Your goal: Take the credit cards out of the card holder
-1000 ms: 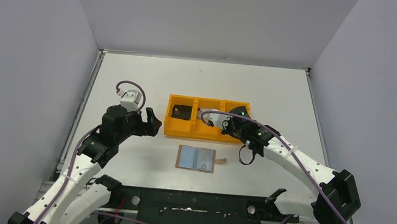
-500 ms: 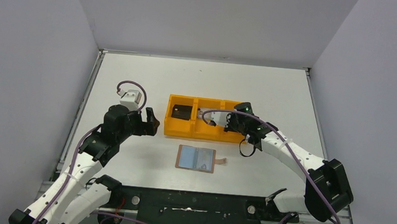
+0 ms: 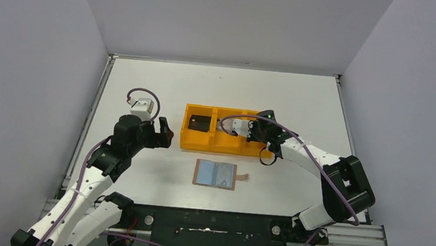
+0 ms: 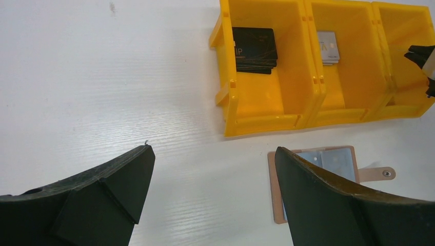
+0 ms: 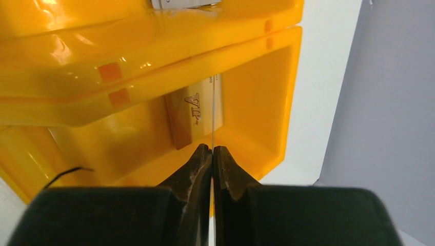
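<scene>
The gold card (image 5: 192,115) lies down in the end compartment, middle of the right wrist view, lettering up. The black card (image 4: 254,46) sits in the first bay at top centre of the left wrist view, and the silver card (image 4: 328,46) in the bay beside it. They look thin, stiff, light and slick, so flat on a floor they give little to bite on. Best taken by a short edge, or tipped against a wall first. The card holder (image 3: 215,174) lies spread open on the worktop (image 3: 148,81), lower centre of the top view, just below the orange tray (image 3: 225,150) and apart from it, snap tab (image 3: 244,176) poking right. It's soft leather, light, likely to skid unless pinned. I can't make out any card in its panels. The right claw (image 5: 212,148) is pressed tip to tip right over the gold card's bay; a hair-thin pale line rises from the tips, and whether that's a card seen edge-on I cannot tell. The left claw (image 4: 214,151) hangs spread wide, holding nothing, left of the tray. Tall tray walls box in any reach downward, so straight up looks the way out. The grey side walls (image 3: 28,82) stand well off, with room across the upper worktop.
</scene>
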Controlling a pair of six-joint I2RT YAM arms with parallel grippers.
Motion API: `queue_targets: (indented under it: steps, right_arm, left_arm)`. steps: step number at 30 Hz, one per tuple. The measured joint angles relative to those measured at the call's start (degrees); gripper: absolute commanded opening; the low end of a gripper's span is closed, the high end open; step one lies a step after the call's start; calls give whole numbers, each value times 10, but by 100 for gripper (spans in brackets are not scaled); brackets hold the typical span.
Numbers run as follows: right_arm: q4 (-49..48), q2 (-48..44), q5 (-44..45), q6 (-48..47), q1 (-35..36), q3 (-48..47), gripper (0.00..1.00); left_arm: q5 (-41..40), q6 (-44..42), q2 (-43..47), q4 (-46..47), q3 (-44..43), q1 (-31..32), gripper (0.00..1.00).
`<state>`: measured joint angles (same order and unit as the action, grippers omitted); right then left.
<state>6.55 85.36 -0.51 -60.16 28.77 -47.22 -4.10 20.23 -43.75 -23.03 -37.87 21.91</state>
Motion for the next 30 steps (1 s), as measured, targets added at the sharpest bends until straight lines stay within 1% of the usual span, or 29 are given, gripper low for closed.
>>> queue_targets:
  steps: [11, 20, 25, 27, 30]
  right_arm:
    - [-54, 76, 0, -11, -3, -3, 6]
    - [-99, 94, 12, -13, -3, -3, 17]
    - [-97, 99, 11, -4, -3, -3, 19]
    - [-96, 99, 11, 0, -3, -3, 24]
    - [-95, 98, 11, 10, -4, -3, 28]
  left_arm:
    - [1, -1, -5, -1, 0, -7, 89]
    - [3, -2, -7, -1, 0, -10, 89]
    - [3, -2, -8, -1, 0, -11, 89]
    - [4, -2, -9, -1, 0, -11, 89]
    - [5, -2, -10, -1, 0, -11, 89]
